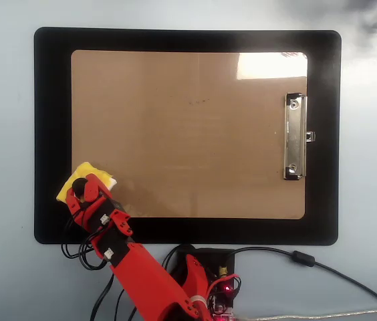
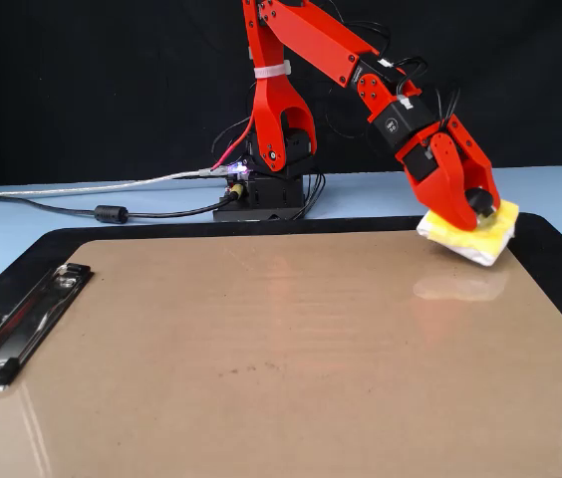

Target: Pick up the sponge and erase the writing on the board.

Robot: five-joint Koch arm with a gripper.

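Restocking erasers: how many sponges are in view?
1: the sponge at the board's corner farthest from the clip, with the claw on it.

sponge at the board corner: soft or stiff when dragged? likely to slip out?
Probably soft and light: the sponge looks like a thin yellow foam pad on white backing. It hangs tilted from the gripper, which seems to hold only its black knob, so it may pivot. The board looks glossy, so drag is likely low.
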